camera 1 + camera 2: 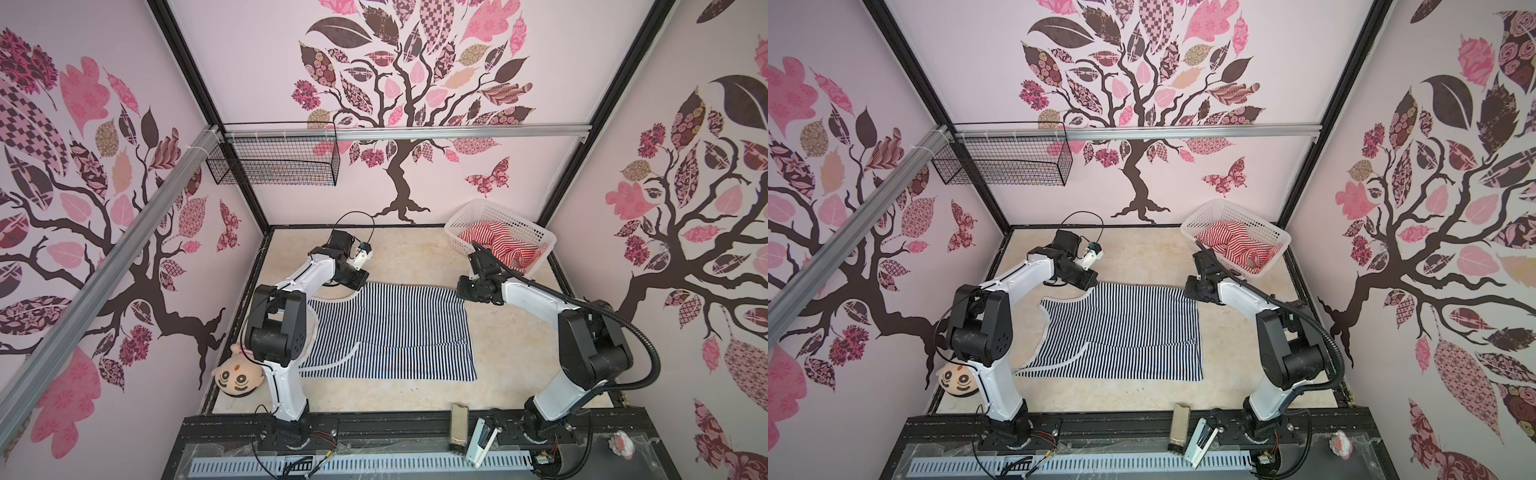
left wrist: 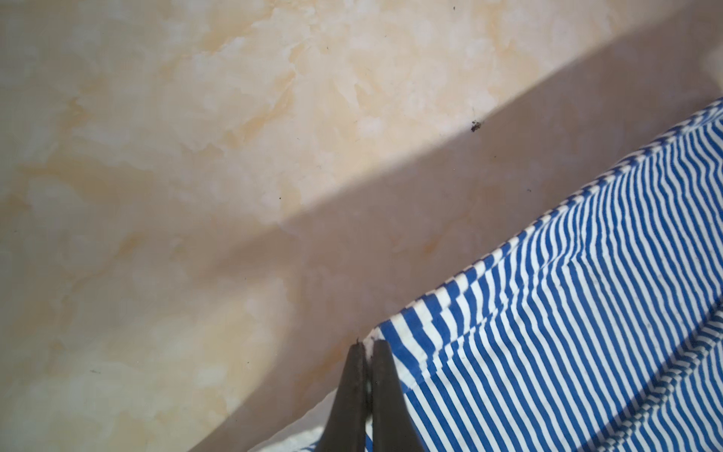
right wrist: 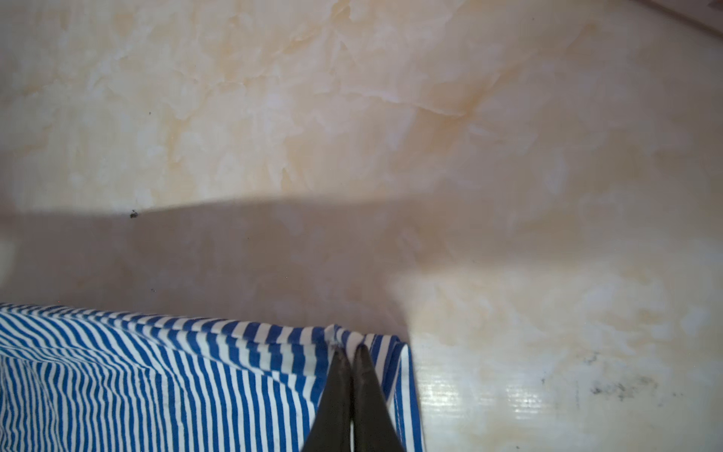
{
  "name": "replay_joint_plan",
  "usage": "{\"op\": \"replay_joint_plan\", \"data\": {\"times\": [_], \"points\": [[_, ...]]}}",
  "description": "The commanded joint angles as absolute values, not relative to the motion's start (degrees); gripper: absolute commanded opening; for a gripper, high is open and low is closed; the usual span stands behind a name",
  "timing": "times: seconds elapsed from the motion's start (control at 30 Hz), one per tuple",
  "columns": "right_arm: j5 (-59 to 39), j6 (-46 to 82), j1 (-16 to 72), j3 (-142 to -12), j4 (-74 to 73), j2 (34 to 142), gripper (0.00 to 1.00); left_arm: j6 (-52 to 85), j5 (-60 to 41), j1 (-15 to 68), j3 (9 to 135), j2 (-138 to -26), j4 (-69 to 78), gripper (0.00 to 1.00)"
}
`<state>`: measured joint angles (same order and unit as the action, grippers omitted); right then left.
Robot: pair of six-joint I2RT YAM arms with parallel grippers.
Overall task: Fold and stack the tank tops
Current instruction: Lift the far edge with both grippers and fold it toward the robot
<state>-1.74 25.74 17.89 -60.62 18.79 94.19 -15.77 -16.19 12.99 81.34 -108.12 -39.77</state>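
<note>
The navy-and-white striped tank top [image 1: 390,332] [image 1: 1121,332] lies spread on the marbled table, with its near strip doubled over. My left gripper [image 2: 367,346] is shut on the whitish-trimmed far left corner of this top [image 2: 567,313]. In both top views it sits there low [image 1: 359,286] [image 1: 1090,284]. My right gripper [image 3: 351,350] is shut on the far right corner of the same top [image 3: 156,371], seen low over the table [image 1: 463,293] [image 1: 1190,291]. The red-and-white striped tank top [image 1: 503,245] [image 1: 1237,245] lies crumpled in the basket.
A white perforated basket [image 1: 515,222] [image 1: 1252,220] stands at the back right, just behind my right arm. A plush doll [image 1: 239,376] [image 1: 957,380] lies at the front left by the left arm's base. A black wire basket [image 1: 274,160] hangs on the back rail.
</note>
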Motion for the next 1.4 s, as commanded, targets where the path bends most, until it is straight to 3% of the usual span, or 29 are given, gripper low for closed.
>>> {"op": "replay_joint_plan", "data": {"times": [0.0, 0.8, 1.37], "points": [[-1.0, 26.5, 18.1, -59.3, 18.9, 90.3, 0.0, -16.1, -16.9, 12.6, 78.5, -105.5, -39.0, 0.0], [-5.4, 27.9, 18.2, -43.4, 17.0, 76.1, 0.0, -17.3, -21.2, 14.4, 58.4, -90.2, -36.3, 0.0], [-5.0, 30.6, 21.8, -36.8, 13.8, 75.0, 0.0, -17.6, -19.3, 15.0, 53.0, -91.9, -34.2, 0.0]]}}
